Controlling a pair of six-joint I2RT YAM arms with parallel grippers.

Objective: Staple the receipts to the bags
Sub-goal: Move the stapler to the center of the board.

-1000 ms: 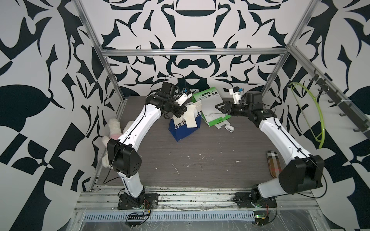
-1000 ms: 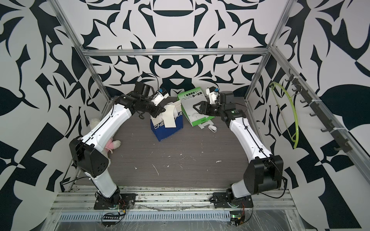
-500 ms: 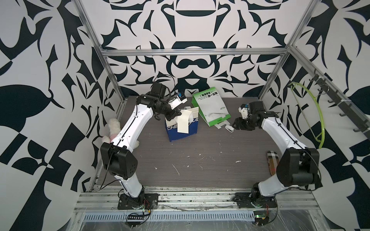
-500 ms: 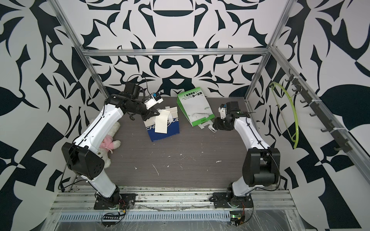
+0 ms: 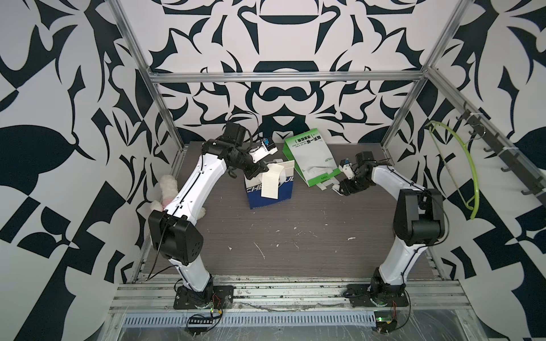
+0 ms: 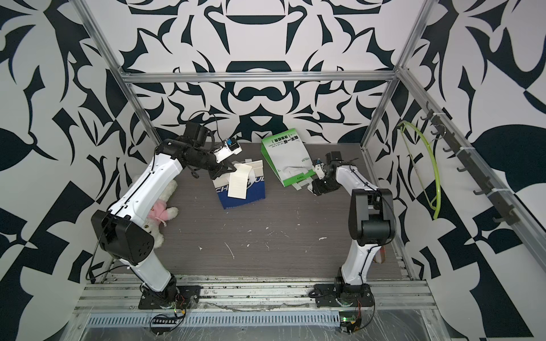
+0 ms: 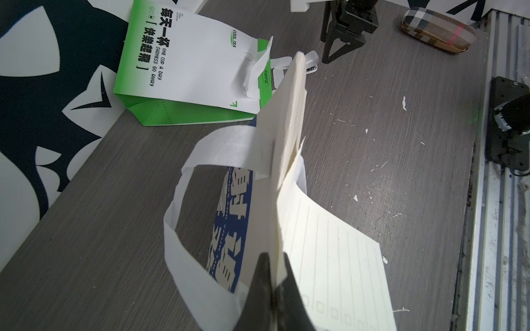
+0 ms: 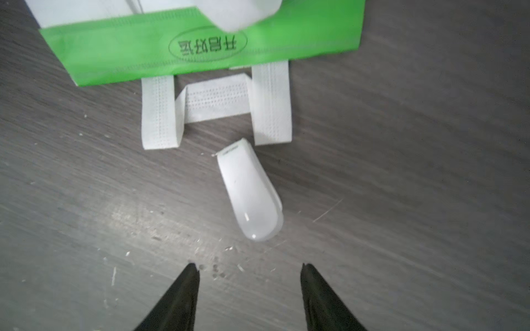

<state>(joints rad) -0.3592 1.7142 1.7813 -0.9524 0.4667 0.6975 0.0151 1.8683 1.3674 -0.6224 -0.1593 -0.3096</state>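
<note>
My left gripper (image 7: 274, 259) is clamped tight on a cream lined receipt (image 7: 329, 258), which hangs from my jaws against the navy CHEE bag (image 5: 280, 199) just under them. My right gripper (image 8: 249, 268) stands open above the table (image 8: 401, 172). The white stapler (image 8: 249, 192) lies just ahead of the gap between my jaws, untouched, and the green COOL TEA bag (image 8: 200, 54) sits beyond it.

Counter (image 8: 430, 137): grey wood-grain look, matt; I log white flecks, fine scratches. Stapler (image 8: 249, 195): white plastic, glossy, sharp highlight on rounded end. Green bag (image 7: 195, 66): smooth, matt. Its handles (image 8: 218, 103): white, woven-looking, dotted embossing. Receipt (image 7: 329, 258): cream paper, matt, faint ruled lines. Teddy bear (image 6: 170, 190): fluffy plush. Frame rail (image 5: 283, 77): bare metal, satin.
</note>
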